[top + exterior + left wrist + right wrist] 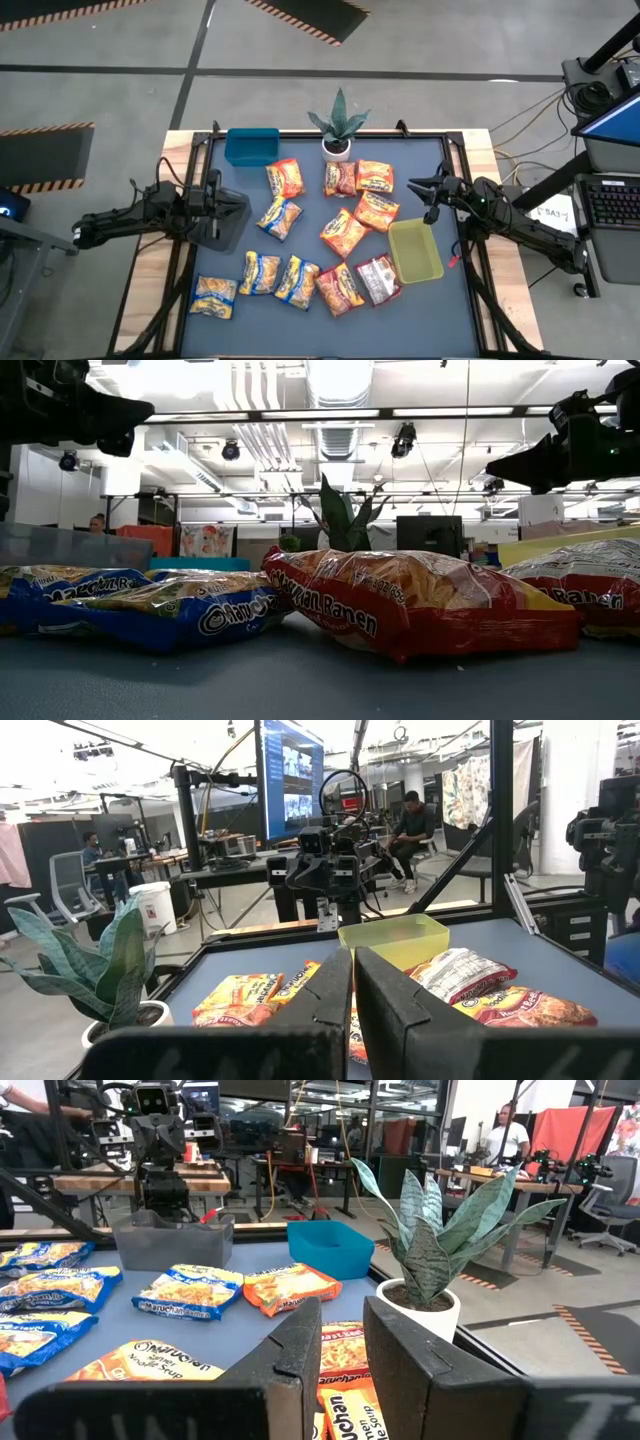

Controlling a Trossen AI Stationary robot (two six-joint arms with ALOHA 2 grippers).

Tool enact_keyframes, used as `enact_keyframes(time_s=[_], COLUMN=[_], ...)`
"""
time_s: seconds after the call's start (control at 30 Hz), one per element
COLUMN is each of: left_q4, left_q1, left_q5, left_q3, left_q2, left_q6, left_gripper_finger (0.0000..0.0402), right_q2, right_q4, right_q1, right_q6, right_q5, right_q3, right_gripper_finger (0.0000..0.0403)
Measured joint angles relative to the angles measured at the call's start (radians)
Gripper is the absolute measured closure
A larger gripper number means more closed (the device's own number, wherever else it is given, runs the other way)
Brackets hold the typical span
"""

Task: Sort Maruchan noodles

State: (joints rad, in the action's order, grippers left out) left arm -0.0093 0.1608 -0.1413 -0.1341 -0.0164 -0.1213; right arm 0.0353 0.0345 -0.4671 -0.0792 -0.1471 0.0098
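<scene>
Packets [300, 240]: loose mid-bench, unsorted (bins wait at edges).
Left tool [232, 208]: closed, empty.
Right tool [418, 187]: cracked, empty.

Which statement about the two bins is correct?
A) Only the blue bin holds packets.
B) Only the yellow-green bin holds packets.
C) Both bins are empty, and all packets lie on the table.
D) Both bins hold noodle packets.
C: in the high view the blue bin and the yellow-green bin show bare insides, while the noodle packets lie spread on the table.
</scene>
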Motion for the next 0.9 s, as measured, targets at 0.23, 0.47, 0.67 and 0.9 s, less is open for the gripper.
enact_keyframes(time_s=[0.23,0.47,0.67,0.9], left_q4=[0.0,0.009,0.129,0.492], left_q1=[0.0,0.0,0.0,-0.001], left_q5=[0.0,0.012,0.064,0.053], left_q3=[0.0,0.0,0.0,0.0], left_q2=[0.0,0.0,0.0,0.0], left_q6=[0.0,-0.003,0.014,0.313], left_gripper_finger=[0.0402,0.0402,0.0402,0.0402], right_q2=[0.0,0.0,0.0,0.0], right_q4=[0.0,0.0,0.0,0.018], right_q1=[0.0,0.0,0.0,0.0], right_q6=[0.0,0.0,0.0,0.439], right_q5=[0.0,0.0,0.0,-0.062], right_q3=[0.0,0.0,0.0,0.0], right_gripper_finger=[0.0335,0.0335,0.0335,0.0335])
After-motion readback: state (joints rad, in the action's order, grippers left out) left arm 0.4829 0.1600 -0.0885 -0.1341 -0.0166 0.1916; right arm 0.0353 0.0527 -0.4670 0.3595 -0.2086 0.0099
